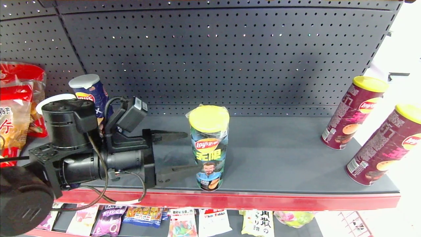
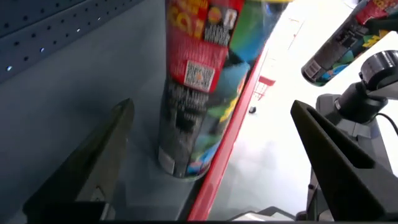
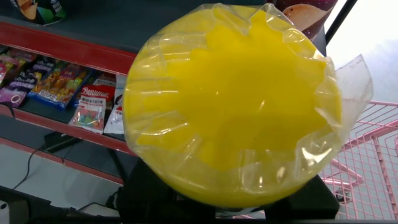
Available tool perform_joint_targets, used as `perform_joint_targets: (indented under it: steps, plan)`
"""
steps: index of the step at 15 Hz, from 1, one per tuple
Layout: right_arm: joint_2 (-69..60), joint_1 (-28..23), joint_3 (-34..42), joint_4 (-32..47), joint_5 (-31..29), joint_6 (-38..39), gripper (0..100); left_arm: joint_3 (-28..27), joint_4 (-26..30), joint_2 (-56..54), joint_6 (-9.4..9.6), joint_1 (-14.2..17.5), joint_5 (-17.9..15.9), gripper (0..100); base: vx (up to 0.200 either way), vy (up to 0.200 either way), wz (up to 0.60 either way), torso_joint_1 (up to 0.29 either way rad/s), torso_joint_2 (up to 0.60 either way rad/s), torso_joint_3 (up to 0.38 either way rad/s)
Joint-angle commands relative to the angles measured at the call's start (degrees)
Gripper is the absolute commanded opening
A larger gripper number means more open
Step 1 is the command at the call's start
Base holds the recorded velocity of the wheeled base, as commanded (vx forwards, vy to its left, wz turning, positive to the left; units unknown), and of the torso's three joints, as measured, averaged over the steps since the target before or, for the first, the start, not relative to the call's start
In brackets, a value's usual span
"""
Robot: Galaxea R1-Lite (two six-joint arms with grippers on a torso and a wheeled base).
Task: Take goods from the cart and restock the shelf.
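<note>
Chips can (image 1: 209,147) upright at shelf (image 1: 296,171) front edge.
Left hand (image 1: 184,149) open just beside it; right hand (image 3: 224,210) grips a second can (image 3: 230,106).

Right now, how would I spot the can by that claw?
On the grey shelf with the red front edge, look mid-front, beside the left gripper. That chips can has a yellow lid like the maroon cans, but a blue-green label.
</note>
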Motion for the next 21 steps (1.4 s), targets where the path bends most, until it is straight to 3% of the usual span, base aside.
perform_joint_targets:
  steps: [1,4,10,13,15,16,18,21]
  plan:
    - [0.1,0.1,0.0,0.1,0.1,0.0,0,3.9,0.0,-4.4,0.00,1.9,0.0,100,0.000,0.000,0.00,0.000,0.00,0.000]
    - [1.0,0.2,-0.2,-0.2,0.2,0.0,0,8.4,0.0,-9.2,-0.18,4.3,0.0,100,0.000,0.000,0.00,0.000,0.00,0.000]
    - [2.2,0.8,-0.7,-0.2,0.5,0.0,0,15.0,0.3,-17.4,-0.71,5.1,0.7,100,0.000,0.000,0.00,0.000,0.00,0.000]
    - [8.7,4.8,-5.3,-0.2,0.5,0.0,0,21.9,0.7,-25.4,-1.41,6.9,5.4,100,0.000,0.000,0.00,0.000,0.00,0.000]
    - [17.7,10.9,-12.8,-0.2,3.2,0.0,0,28.1,0.9,-32.2,-1.41,6.9,13.2,100,0.000,0.000,0.00,0.000,0.00,0.000]
    - [20.1,12.6,-15.0,-0.2,4.1,0.1,0,29.6,1.5,-34.3,-1.59,6.9,14.1,100,0.000,0.000,0.00,0.000,0.00,0.000]
    - [30.7,17.4,-22.1,-2.0,7.4,1.2,0,29.8,9.4,-41.9,-1.59,6.9,14.5,100,0.000,0.000,0.00,0.000,0.00,0.000]
    - [45.7,20.4,-27.9,-14.4,7.9,2.6,0,26.1,20.9,-47.5,-1.06,6.7,16.3,100,0.000,0.000,0.00,0.000,0.00,0.000]
